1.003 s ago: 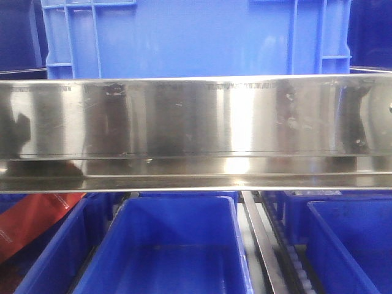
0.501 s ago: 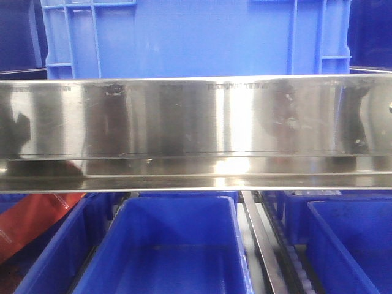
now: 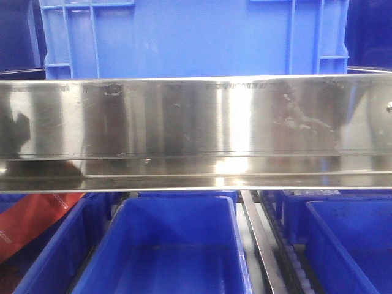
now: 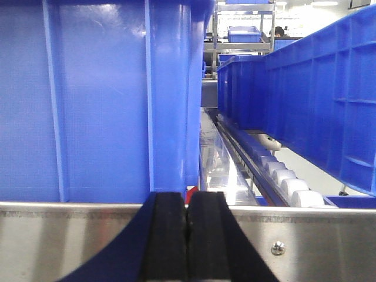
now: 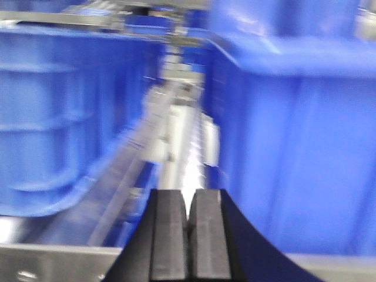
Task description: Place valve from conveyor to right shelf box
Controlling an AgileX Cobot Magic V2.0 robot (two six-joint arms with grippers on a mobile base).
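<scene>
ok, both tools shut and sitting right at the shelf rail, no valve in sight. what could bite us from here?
1. Both tools are shut with nothing visible between the fingers: left tool, right tool. The valve doesn't show in any view, so a grasp cannot be confirmed.
2. The left tool sits close to the steel rail and the big blue crate; a forward move could clip either.
3. The right wrist view is motion-blurred between blue bins, so clearance there is hard to judge.

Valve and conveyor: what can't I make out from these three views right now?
- Valve: in no view; the steel shelf rail fills the front view's middle.
- Left gripper: black fingers pressed together, nothing visible between; the big blue crate blocks the left.
- Right gripper: closed, contents unclear; motion blur smears the bins.
</scene>
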